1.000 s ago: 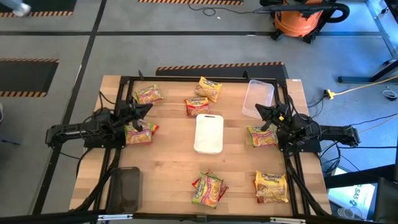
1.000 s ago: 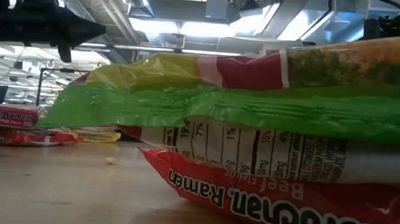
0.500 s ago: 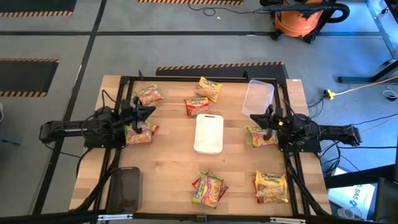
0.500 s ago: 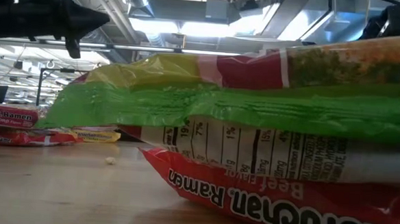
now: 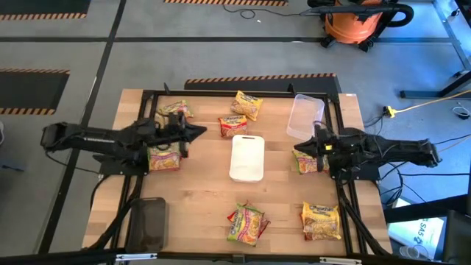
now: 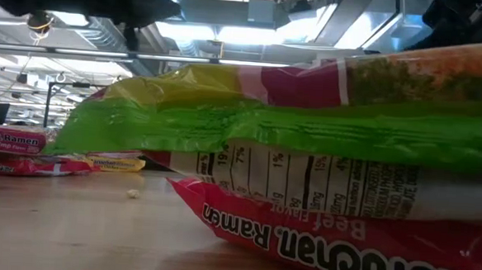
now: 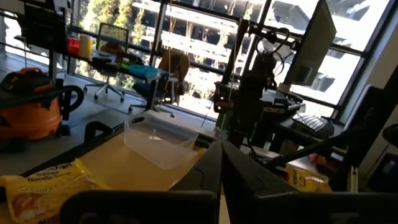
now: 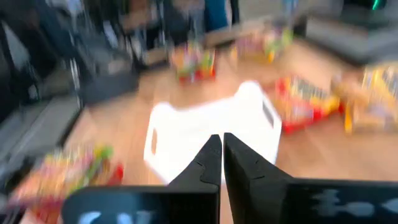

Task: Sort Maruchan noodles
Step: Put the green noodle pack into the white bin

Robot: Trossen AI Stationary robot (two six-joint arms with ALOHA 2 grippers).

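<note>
High view: white tray [image 5: 247, 157] centre of table; Maruchan noodles [image 5: 248, 224] scattered all round it. Left gripper [image 5: 197, 132] and right gripper [image 5: 303, 146] flank tray, both clenched, empty. Risk: closed jaws shove packet, no grasp.

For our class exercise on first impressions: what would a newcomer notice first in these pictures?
Bright ramen packets lie scattered over the wooden table, with a white tray at its middle. Two dark arms reach in from either side, the left gripper near the far packets, the right gripper beside a clear tray. An orange vacuum stands beyond.
</note>
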